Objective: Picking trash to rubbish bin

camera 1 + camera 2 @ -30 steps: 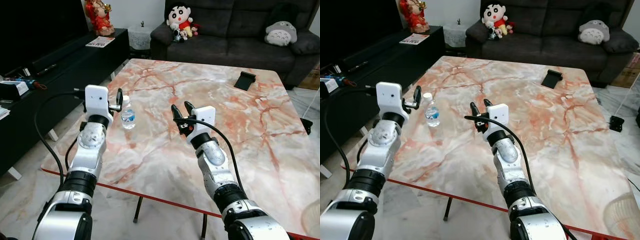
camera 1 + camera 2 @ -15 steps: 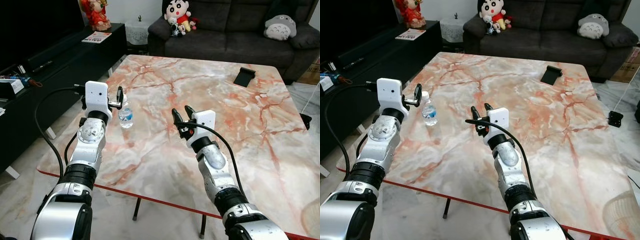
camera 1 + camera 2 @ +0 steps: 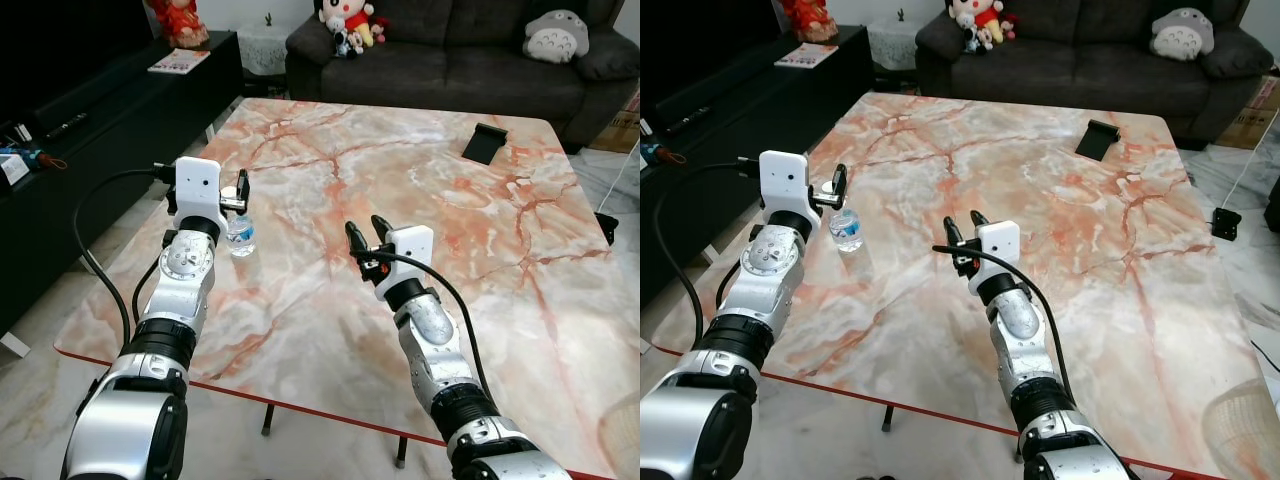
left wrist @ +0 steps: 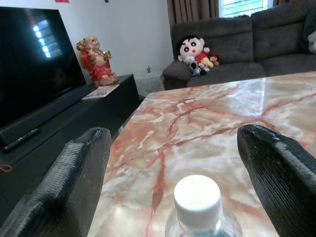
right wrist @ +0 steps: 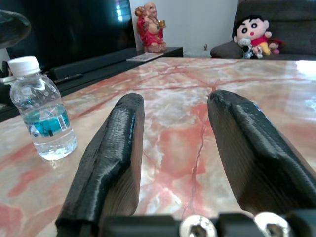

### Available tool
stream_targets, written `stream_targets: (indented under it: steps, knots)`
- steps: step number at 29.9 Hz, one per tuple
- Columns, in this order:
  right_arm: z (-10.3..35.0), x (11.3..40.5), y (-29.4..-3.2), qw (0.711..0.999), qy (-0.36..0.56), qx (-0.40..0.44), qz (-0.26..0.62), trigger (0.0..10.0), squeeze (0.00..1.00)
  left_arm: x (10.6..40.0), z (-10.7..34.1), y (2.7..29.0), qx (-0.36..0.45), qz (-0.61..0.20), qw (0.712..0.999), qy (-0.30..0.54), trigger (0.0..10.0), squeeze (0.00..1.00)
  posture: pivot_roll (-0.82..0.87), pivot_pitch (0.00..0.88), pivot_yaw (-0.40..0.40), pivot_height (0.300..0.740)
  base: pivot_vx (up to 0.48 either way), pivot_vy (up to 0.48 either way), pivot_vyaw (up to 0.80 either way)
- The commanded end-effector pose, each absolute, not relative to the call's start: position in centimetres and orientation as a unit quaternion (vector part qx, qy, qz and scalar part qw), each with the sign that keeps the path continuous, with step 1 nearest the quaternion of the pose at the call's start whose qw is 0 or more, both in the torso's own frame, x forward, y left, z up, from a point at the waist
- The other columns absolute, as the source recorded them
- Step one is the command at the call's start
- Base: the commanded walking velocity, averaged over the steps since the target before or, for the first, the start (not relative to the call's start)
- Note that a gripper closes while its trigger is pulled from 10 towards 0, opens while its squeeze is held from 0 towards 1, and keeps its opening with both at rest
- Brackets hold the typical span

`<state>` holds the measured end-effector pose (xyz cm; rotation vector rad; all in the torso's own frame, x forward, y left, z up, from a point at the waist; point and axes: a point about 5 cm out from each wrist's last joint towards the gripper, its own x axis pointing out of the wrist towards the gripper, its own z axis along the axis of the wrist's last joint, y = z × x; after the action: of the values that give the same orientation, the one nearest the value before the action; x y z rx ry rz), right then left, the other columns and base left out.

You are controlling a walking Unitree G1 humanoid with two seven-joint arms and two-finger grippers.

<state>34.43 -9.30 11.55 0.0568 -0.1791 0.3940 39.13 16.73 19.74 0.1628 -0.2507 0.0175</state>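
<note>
The bottle [image 3: 240, 232] stands upright on the marble table [image 3: 480, 270], close to its left edge, white cap on and a little water inside. Right over it hangs the left gripper [image 4: 173, 163], fingers spread wide, one on each side of the cap, not touching. Out nearer the table's middle, well apart from the bottle, the right gripper [image 3: 368, 232] hovers with fingers parted and nothing between them.

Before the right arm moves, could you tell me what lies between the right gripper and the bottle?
Nothing: bare marble table lies between the right gripper and the bottle, as the left eye view shows.
</note>
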Motion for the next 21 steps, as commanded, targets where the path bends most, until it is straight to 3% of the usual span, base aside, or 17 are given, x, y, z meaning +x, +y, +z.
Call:
stream_targets:
  steps: [1,16,17,18,21]
  knots:
    - [11.6,34.2,-9.1,0.975,-0.092,0.025,0.202,10.0,0.00,39.5,20.1,17.0,0.095,0.015,0.988,-0.118,10.0,0.00,0.01,0.101,0.021,0.740,0.000,0.000,0.00]
    - [11.6,33.9,-8.9,0.974,-0.089,0.023,0.207,10.0,0.00,40.0,19.4,16.9,0.098,0.017,0.992,-0.079,10.0,0.00,0.00,0.101,0.019,0.740,0.000,0.000,0.00]
    - [11.6,34.0,-9.0,0.974,-0.089,0.023,0.208,10.0,0.00,40.0,19.1,16.7,0.095,0.013,0.993,-0.073,7.0,0.00,0.00,0.095,0.015,0.740,0.000,0.000,0.00]
    - [11.7,34.0,-9.0,0.974,-0.088,0.023,0.208,10.0,0.00,39.9,18.9,16.7,0.091,0.012,0.994,-0.067,4.9,0.00,0.00,0.095,0.015,0.740,0.000,0.000,0.00]
    - [11.7,34.0,-8.9,0.974,-0.088,0.023,0.209,10.0,0.00,39.9,18.6,16.6,0.090,0.011,0.994,-0.059,4.9,0.00,0.00,0.091,0.014,0.740,0.000,0.000,0.00]
